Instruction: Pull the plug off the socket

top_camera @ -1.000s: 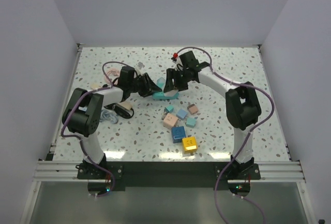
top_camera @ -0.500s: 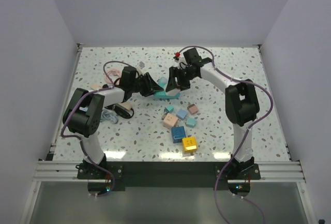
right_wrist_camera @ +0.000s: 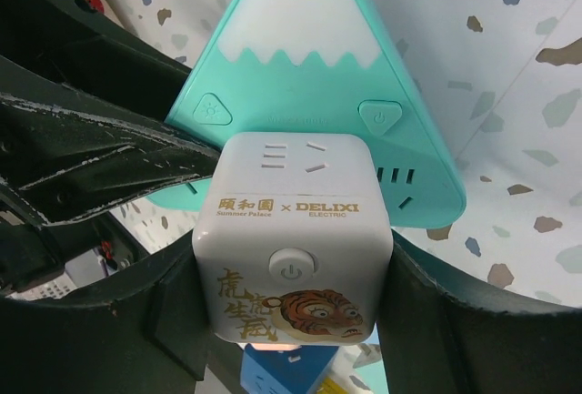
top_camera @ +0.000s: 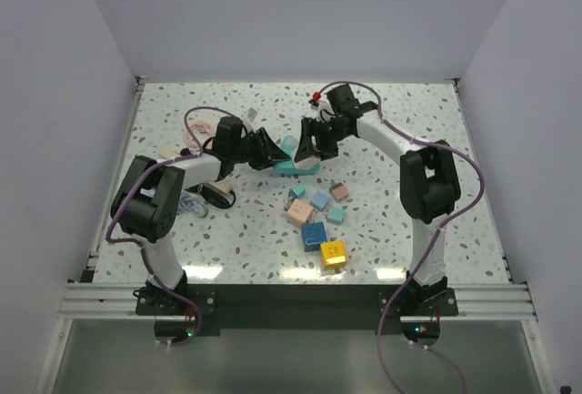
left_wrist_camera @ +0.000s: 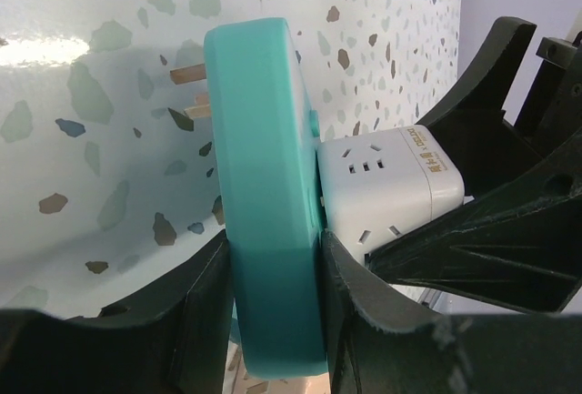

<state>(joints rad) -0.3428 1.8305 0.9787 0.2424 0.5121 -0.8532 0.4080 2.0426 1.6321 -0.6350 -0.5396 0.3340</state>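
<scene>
You're at the pull itself. Your left pincer (left_wrist_camera: 273,321) clamps the flat teal socket (left_wrist_camera: 264,166) by its front and back. Your right pincer (right_wrist_camera: 296,339) grips the white cube plug (right_wrist_camera: 296,230), which is pressed against the teal socket's front. Next, draw the cube straight off that face. The joint is hidden, so I can't tell whether it is seated.

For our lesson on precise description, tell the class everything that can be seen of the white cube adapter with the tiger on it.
The white cube adapter looks like glossy plastic with rounded corners. One face carries a round power button and a tiger drawing; other faces show outlet slots and gold DELIXI lettering. Its back sits up against the teal mountain-shaped block, though whether it is fully plugged in can't be seen. The right gripper clamps it by two opposite sides.
</scene>
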